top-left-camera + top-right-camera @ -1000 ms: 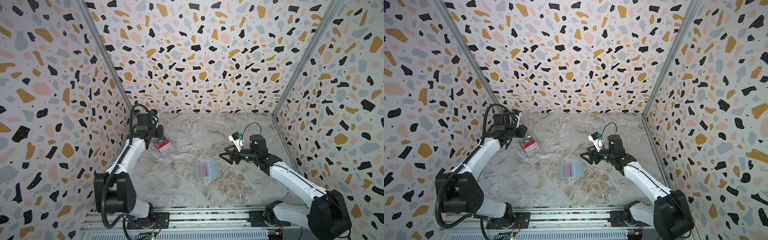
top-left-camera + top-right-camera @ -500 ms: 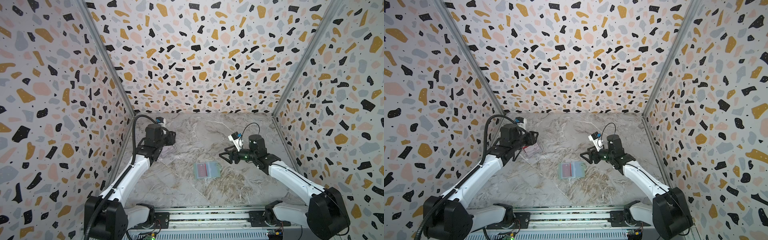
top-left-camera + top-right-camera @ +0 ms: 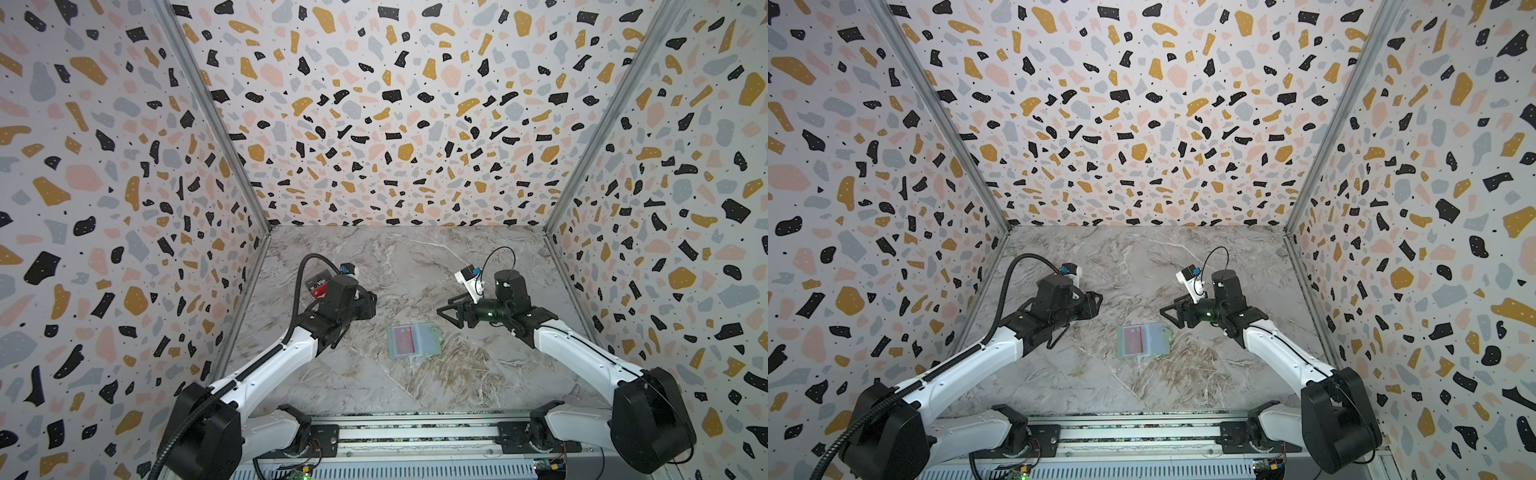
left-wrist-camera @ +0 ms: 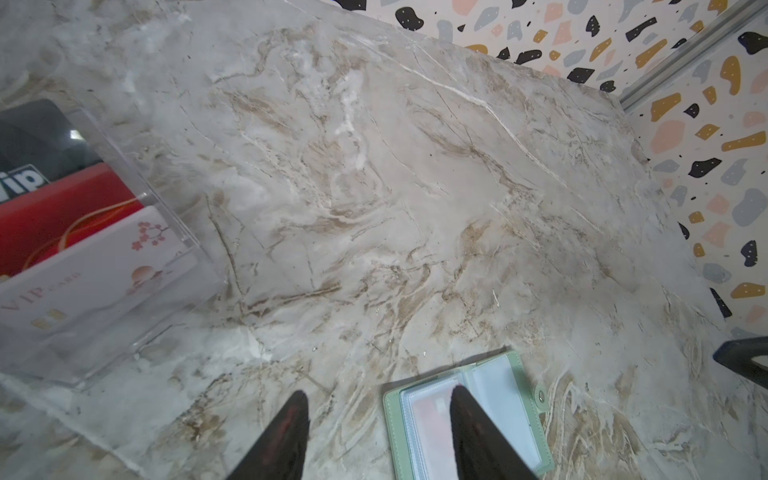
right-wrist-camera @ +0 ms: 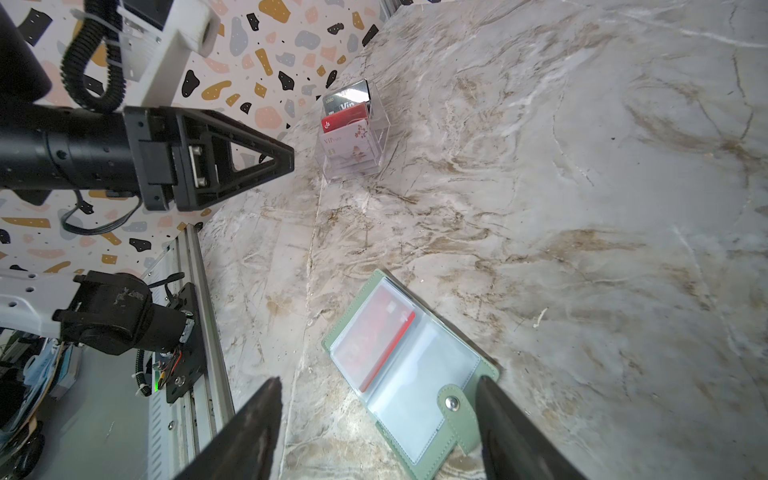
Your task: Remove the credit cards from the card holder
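Though both end effectors (image 4: pixel 379 391) (image 5: pixel 378 379) gape empty, only wrist views show flowered card (image 4: pixel 95 272) (boxed).

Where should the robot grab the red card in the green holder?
On the red card, probably pinch the bare long edge by the fold of the card holder, coming from above: the rest lies flat under clear plastic; only that strip pokes out.

The left arm (image 3: pixel 967 365) shows white links, black joints and a ribbed black cable (image 3: pixel 1003 291).
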`<state>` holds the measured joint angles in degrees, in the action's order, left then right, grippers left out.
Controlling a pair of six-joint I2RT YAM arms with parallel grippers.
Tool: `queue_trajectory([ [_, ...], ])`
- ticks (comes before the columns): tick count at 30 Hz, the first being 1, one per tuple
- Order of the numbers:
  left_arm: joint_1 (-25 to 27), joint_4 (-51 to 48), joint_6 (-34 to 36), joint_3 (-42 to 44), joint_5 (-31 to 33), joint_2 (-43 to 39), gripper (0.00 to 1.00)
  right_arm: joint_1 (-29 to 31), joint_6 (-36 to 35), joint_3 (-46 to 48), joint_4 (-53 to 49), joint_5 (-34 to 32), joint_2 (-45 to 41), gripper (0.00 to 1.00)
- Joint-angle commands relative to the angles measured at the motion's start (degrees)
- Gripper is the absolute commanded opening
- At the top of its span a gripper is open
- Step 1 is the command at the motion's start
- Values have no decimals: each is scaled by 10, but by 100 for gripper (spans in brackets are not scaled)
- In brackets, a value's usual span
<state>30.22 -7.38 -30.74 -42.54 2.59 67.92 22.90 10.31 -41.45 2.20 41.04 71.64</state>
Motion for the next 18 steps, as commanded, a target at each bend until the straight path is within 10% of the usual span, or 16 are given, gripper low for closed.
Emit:
queue_trajectory([
  [1,20,18,-24,10,34,-17,58,4,7,7,9,9,3,74],
  [18,135,56,-50,71,114,23,58,60,26,13,27,-9,37,73],
])
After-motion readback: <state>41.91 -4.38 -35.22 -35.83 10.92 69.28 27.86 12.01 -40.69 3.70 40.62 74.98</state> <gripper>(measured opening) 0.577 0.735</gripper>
